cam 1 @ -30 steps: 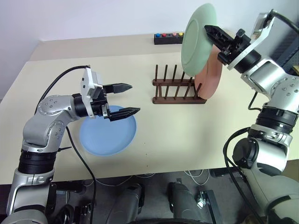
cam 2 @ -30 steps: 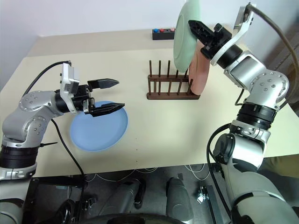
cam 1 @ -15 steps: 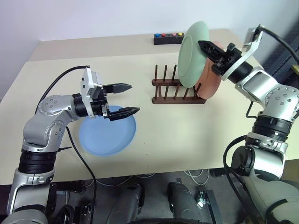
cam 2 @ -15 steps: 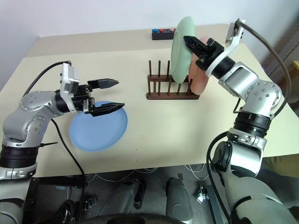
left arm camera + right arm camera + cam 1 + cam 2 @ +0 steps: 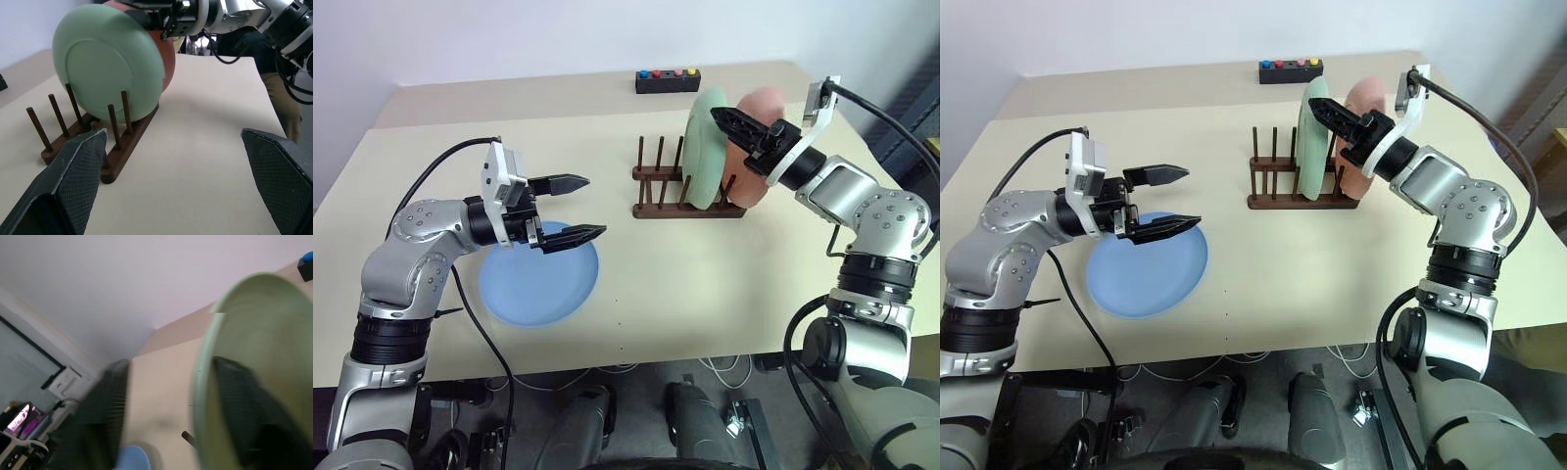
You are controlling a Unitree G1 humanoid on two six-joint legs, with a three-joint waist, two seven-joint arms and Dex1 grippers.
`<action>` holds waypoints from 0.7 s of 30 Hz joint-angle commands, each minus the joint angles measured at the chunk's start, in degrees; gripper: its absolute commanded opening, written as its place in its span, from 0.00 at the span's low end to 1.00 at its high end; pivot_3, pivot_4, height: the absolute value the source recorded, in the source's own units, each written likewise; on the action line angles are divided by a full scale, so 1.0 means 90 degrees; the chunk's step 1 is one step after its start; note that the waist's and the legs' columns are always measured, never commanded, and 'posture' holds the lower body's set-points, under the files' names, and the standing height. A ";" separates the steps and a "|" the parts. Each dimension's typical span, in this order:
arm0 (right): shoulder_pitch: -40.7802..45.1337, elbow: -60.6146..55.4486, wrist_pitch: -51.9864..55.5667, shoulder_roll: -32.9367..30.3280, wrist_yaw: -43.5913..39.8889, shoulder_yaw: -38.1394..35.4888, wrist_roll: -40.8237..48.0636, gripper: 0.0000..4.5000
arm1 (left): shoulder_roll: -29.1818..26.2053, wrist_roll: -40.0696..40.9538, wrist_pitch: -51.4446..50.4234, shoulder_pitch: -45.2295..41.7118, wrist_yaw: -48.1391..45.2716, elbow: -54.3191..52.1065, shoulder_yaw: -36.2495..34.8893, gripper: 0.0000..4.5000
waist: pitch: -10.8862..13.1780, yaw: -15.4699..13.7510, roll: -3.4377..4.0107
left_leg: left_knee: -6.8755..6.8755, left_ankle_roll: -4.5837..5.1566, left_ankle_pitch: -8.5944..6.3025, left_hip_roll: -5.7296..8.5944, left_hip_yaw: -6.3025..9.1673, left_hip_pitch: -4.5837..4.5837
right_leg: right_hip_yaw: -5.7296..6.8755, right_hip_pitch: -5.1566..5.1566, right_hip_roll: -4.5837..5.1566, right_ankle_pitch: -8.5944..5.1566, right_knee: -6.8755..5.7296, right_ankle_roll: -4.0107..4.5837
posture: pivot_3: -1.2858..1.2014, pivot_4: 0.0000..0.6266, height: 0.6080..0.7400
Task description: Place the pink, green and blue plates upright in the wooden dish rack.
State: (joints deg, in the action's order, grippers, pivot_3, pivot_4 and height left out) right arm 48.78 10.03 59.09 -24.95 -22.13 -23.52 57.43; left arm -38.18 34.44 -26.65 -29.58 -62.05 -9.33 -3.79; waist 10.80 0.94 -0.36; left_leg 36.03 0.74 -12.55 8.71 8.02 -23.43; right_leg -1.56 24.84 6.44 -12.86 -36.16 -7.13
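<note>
From the head views, the green plate (image 5: 703, 149) stands on edge in the wooden dish rack (image 5: 685, 186), the pink plate (image 5: 759, 147) upright just to its right; the right claw (image 5: 1329, 110) straddles the green rim, fingers parted. The left claw (image 5: 576, 208) hangs spread wide above the flat blue plate (image 5: 538, 274). The left wrist view shows the green plate's underside facing that claw. No readable writing anywhere.
</note>
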 commanded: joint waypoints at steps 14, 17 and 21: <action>0.0245 -0.1276 -0.1235 -0.1062 -0.1560 0.0587 -0.0790 0.99 | -0.0129 -0.0064 0.0190 -0.0067 -0.0024 -0.0028 -0.0203 1.00 | 0.0000 -0.0015 0.0000 | -0.0001 0.0000 0.0000 0.0000 0.0000 0.0000 | 0.0001 0.0000 0.0000 0.0000 0.0003 0.0000 | 0.52 0.24 1.00; -0.0001 -0.1496 -0.1402 -0.1345 -0.2339 0.0536 -0.0615 0.99 | -0.0239 -0.0198 0.0255 -0.0086 0.0017 0.0123 -0.0232 1.00 | -0.0001 -0.0017 -0.0002 | 0.0000 0.0001 -0.0001 0.0000 -0.0001 0.0000 | 0.0003 -0.0003 0.0001 0.0000 0.0005 0.0000 | 0.52 0.24 1.00; -0.0977 -0.2319 -0.1768 -0.1900 -0.3974 0.0505 -0.0327 0.99 | -0.0699 -0.0501 -0.0224 -0.0156 0.0348 0.0601 -0.0288 1.00 | 0.0000 -0.0034 -0.0006 | 0.0002 0.0004 -0.0003 -0.0001 0.0002 0.0000 | 0.0009 -0.0007 -0.0001 0.0000 0.0007 -0.0001 | 0.52 0.24 1.00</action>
State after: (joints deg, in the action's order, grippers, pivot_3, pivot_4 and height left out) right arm 40.28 -7.59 42.94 -40.33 -52.51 -17.97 51.25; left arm -42.60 31.06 -26.54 -29.91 -60.44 -4.95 -4.15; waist 10.80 0.64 -0.42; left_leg 36.04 0.78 -12.58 8.71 8.03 -23.43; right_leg -1.48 24.77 6.44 -12.86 -36.09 -7.14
